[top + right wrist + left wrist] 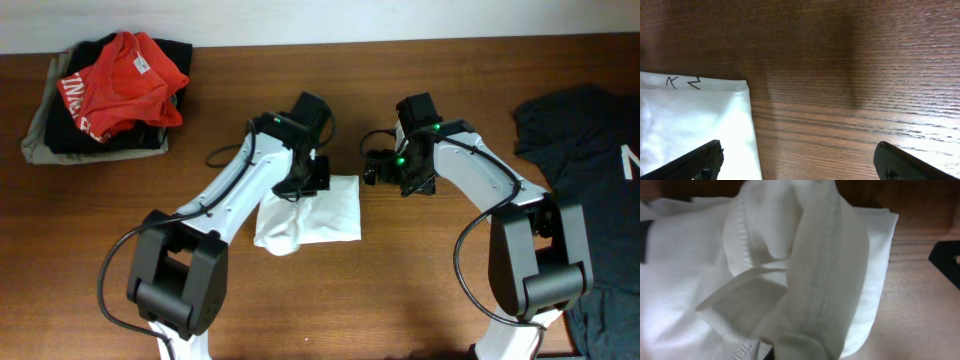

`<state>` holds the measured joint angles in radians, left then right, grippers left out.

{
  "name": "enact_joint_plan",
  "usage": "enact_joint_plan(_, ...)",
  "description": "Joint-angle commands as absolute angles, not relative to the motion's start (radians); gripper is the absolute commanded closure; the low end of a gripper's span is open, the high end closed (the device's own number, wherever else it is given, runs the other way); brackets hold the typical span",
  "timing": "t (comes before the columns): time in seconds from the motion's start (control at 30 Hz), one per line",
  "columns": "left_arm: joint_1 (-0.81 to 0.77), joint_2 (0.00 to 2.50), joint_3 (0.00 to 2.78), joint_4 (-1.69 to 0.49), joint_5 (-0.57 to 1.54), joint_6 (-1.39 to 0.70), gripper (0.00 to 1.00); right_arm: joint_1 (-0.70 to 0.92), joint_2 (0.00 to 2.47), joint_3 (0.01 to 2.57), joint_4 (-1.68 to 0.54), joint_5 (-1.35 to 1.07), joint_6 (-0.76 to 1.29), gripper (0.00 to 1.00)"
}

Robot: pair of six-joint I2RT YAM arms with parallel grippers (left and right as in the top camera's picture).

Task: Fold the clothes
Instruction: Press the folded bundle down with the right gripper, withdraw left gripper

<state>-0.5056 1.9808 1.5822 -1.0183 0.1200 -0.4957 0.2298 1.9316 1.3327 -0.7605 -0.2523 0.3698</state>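
A white garment [318, 215] lies partly folded in the middle of the table. My left gripper [308, 180] holds its top edge up off the table. In the left wrist view the white garment [805, 270] fills the frame, bunched with its hems rising towards the camera and hiding the fingers; the gripper looks shut on it. My right gripper [378, 168] is open and empty just right of the garment's top right corner. In the right wrist view the open right gripper [805, 165] hovers over bare wood, with the garment's corner [695, 125] under its left finger.
A stack of folded clothes [60, 130] with a red shirt [125, 80] on top sits at the back left. A dark shirt [590, 160] lies spread at the right edge. Bare wooden tabletop [400, 290] lies in front.
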Motion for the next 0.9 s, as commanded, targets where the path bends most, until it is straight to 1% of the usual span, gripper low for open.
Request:
enact_joint_plan(0.0, -0.544, 1.988, 1.526, -0.950, 0.153, -0.538, 0.98, 0.227, 1.938, 1.327, -0.759, -0.259, 0.372, 0.00)
enact_joint_plan(0.23, -0.592, 1.989, 1.502, -0.851, 0.153, -0.572, 0.98, 0.227, 1.938, 1.327, -0.759, -0.259, 0.372, 0.00)
enact_joint_plan(0.27, -0.595, 1.989, 1.502, -0.839, 0.153, -0.573, 0.96, 0.227, 1.938, 1.327, -0.759, -0.259, 0.372, 0.01)
enact_joint_plan(0.3, -0.598, 1.990, 1.502, -0.830, 0.153, -0.573, 0.93, 0.227, 1.938, 1.327, -0.759, -0.259, 0.372, 0.01)
enact_joint_plan(0.37, -0.598, 1.990, 1.502, -0.826, 0.153, -0.573, 0.67, 0.227, 1.938, 1.327, -0.759, -0.259, 0.372, 0.01)
enact_joint_plan(0.4, -0.598, 1.990, 1.502, -0.826, 0.153, -0.572, 0.48, 0.227, 1.938, 1.327, -0.759, -0.259, 0.373, 0.01)
enact_joint_plan(0.43, -0.598, 1.990, 1.502, -0.827, 0.153, -0.572, 0.37, 0.227, 1.938, 1.327, -0.759, -0.258, 0.373, 0.01)
enact_joint_plan(0.6, -0.592, 1.986, 1.530, -0.828, 0.163, -0.543, 0.35, 0.177, 1.938, 1.327, -0.780, -0.261, 0.387, 0.01)
enact_joint_plan(0.7, -0.579, 1.971, 1.582, -0.857, 0.159, -0.521, 0.34, 0.119, 1.937, 1.327, -0.809, -0.329, 0.373, 0.01)
enact_joint_plan(0.8, -0.531, 1.944, 1.659, -0.921, 0.156, -0.498, 0.34, 0.075, 1.934, 1.327, -0.831, -0.383, 0.344, 0.00)
enact_joint_plan(0.87, -0.469, 1.921, 1.719, -0.992, 0.123, -0.496, 0.31, 0.054, 1.927, 1.327, -0.853, -0.394, 0.342, 0.00)
